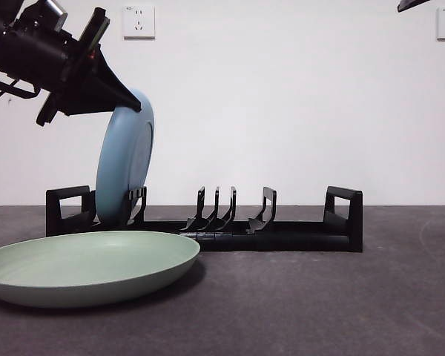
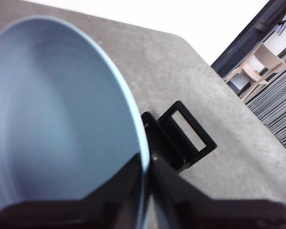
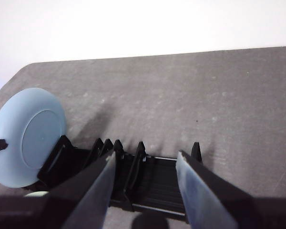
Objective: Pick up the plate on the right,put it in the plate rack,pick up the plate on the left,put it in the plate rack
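A pale blue plate (image 1: 124,163) stands on edge, leaning slightly, with its lower rim down among the dividers at the left end of the black plate rack (image 1: 282,237). My left gripper (image 1: 137,104) comes in from the upper left and is shut on the plate's top rim. In the left wrist view the jaws (image 2: 145,167) pinch the blue plate (image 2: 57,114) beside the rack's end handle (image 2: 188,133). A pale green plate (image 1: 89,267) lies flat on the table at the front left. My right gripper (image 3: 145,160) hangs open above the rack (image 3: 155,188), holding nothing.
The dark grey table (image 1: 319,304) stretches out in front of and to the right of the rack. The rack's middle and right dividers (image 1: 219,208) hold nothing. The right arm shows only as a black tip (image 1: 414,4) at the top right corner. White wall sockets (image 1: 138,22) sit behind.
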